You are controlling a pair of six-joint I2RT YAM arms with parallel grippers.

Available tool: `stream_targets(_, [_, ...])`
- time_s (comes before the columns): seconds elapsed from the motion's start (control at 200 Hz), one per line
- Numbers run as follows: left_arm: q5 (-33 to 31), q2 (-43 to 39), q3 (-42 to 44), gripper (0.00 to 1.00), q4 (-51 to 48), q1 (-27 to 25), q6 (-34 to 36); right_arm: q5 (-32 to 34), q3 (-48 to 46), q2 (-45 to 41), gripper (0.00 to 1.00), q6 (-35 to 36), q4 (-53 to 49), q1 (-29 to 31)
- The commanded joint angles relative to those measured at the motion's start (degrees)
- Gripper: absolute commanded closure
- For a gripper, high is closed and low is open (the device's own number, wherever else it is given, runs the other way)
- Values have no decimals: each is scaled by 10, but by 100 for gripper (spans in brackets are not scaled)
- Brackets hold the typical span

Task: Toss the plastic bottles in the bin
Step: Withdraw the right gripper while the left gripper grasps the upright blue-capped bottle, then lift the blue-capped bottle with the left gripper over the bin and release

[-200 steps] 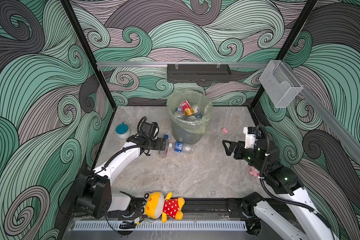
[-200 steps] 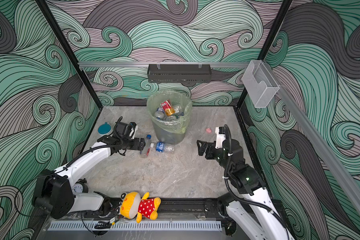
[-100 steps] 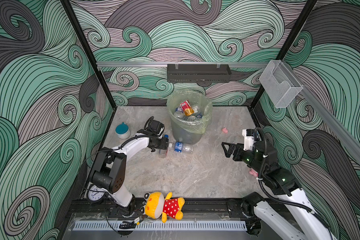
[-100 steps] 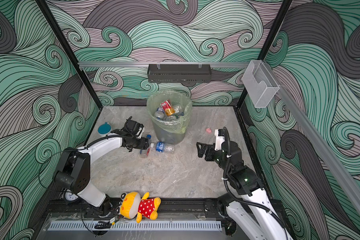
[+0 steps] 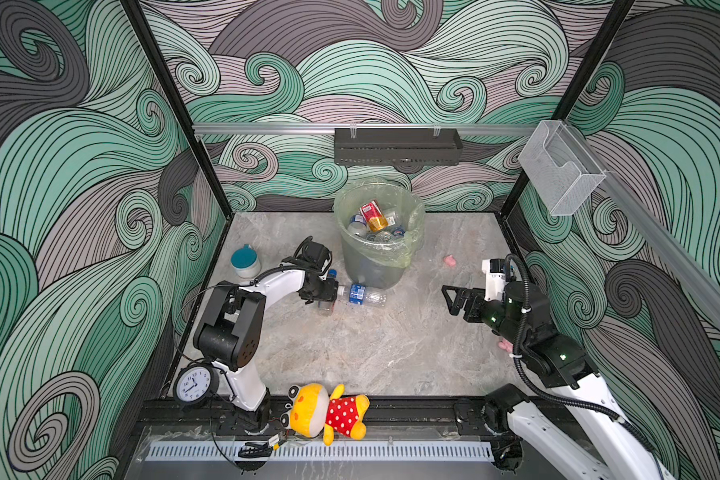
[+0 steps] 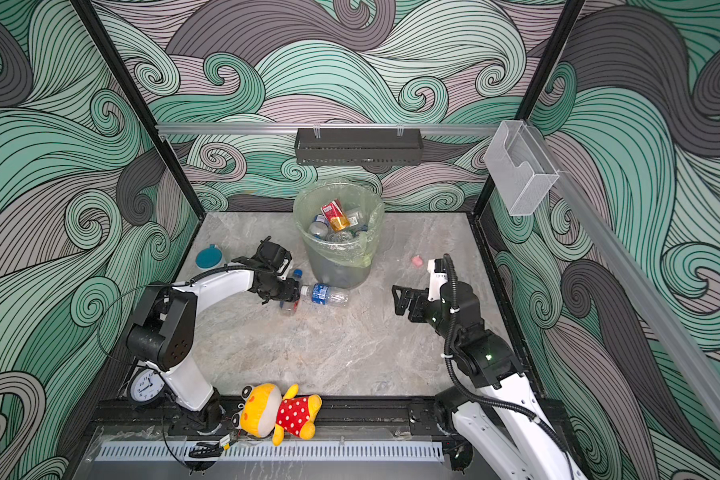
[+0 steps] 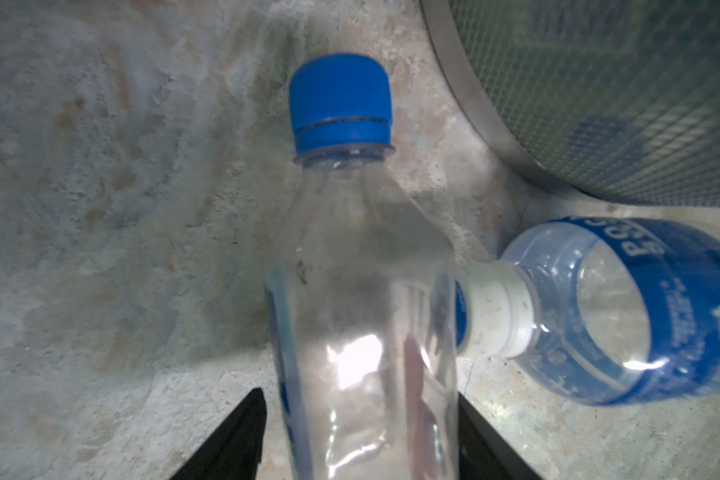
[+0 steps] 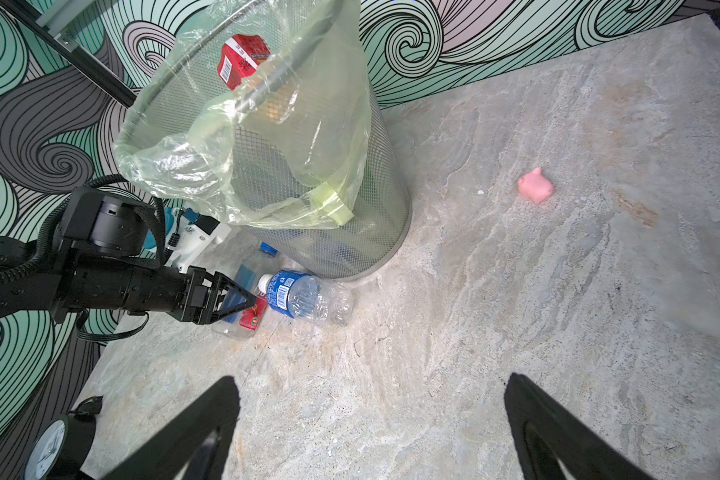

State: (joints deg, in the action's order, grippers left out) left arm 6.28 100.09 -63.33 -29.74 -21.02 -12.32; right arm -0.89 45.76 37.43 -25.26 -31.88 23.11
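Evidently, the blue-capped bottle [image 7: 362,270] lay on its side on the counter [image 5: 391,353], just beside the foot of the bin [image 5: 371,266]. The white cap of a second, blue-labelled bottle [image 5: 362,294] sat close against its flank. Several other bottles [image 5: 381,236] were already inside the bin.

Handling assessment: the blue-capped bottle appeared empty, clear and thin-walled. It was therefore judged light, smooth and easily dented, and liable to roll or slip out under an off-centre squeeze. The recommended hold was across the straight body below the shoulder, with moderate force. The neck and the tapered shoulder were judged poor holds.

Tool state: the left tool [image 5: 330,294] had one finger against each side of that body, closed on the bottle. The bottle had not yet been raised from the counter.

Arm pose: the left arm [image 5: 275,282] reached low across the counter, its forearm nearly level, and met the bottle from the side away from the bin. The right arm [image 5: 528,332] was held apart on the opposite side. The right tool [image 5: 449,300] pointed toward the bin with its jaws spread wide and nothing between them.
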Motion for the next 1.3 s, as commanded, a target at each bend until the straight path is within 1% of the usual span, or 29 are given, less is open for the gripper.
stream_targets(0.0, [7, 16, -14, 34, -5, 2, 6, -3, -8, 1, 0, -12, 15, -4])
stream_targets(0.13, [9, 24, -14, 39, -3, 2, 7, -1, -10, 4, 0, -11, 18, -4])
stream_targets(0.4, [7, 21, -3, 45, 8, 2, 3, -2, -17, 10, 0, -10, 23, -4])
stream_targets(0.561, [-7, -10, 16, 47, 19, 3, -6, -1, -16, 13, 0, -7, 24, -5])
stream_targets(0.691, [-21, -44, 23, 49, 4, 3, -8, -3, -16, 15, 0, -5, 27, -6])
stream_targets(0.981, [-70, -183, 65, 49, -47, 1, -17, -8, -16, 25, 0, 7, 32, -7])
stream_targets(1.006, [-74, -210, 68, 49, -54, 2, -16, -9, -15, 27, 0, 8, 34, -7])
stream_targets(1.181, [-110, -319, 79, 49, -111, 2, -10, -17, -14, 37, 0, 15, 44, -7])
stream_targets(1.296, [-130, -394, 88, 48, -128, 2, -3, -24, -12, 45, 0, 14, 54, -7])
